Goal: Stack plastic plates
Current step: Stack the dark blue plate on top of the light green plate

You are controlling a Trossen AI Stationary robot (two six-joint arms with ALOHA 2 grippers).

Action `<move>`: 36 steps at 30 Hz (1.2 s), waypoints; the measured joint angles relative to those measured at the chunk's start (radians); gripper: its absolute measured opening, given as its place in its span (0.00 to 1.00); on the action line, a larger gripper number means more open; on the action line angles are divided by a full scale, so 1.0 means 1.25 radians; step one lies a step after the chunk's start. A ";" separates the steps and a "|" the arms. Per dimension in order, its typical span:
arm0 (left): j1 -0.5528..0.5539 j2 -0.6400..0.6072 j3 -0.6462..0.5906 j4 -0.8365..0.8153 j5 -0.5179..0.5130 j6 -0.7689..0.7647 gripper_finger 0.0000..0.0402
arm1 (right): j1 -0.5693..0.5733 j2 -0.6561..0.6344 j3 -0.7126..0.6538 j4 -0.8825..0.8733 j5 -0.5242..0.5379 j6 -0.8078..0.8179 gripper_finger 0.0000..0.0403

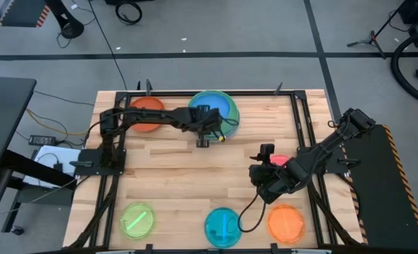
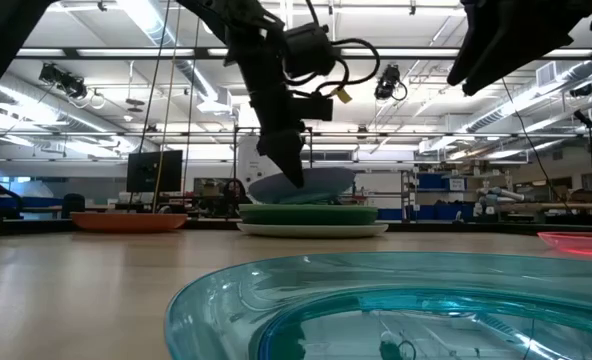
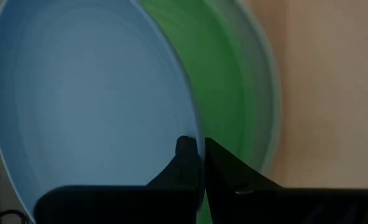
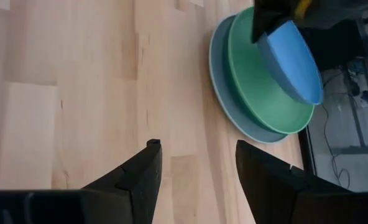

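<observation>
Left gripper (image 3: 199,163) clamped blue plate (image 3: 84,106) rim, tilted above green stack (image 2: 311,215), far edge | right gripper (image 4: 196,168) open, idle

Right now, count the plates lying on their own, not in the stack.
5: orange-red plate at the far left, pink plate under the right claw, lime, cyan and orange along the near edge.
</observation>
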 joint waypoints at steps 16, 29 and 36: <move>0.031 0.017 -0.001 0.074 0.115 0.073 0.08 | -0.096 -0.028 0.000 -0.067 0.067 -0.021 0.52; 0.032 0.074 -0.002 0.076 0.079 0.064 0.08 | -0.126 -0.057 0.000 -0.067 0.060 -0.043 0.52; 0.036 0.064 -0.003 0.037 0.070 0.061 0.27 | -0.126 -0.057 0.000 -0.066 0.051 -0.034 0.52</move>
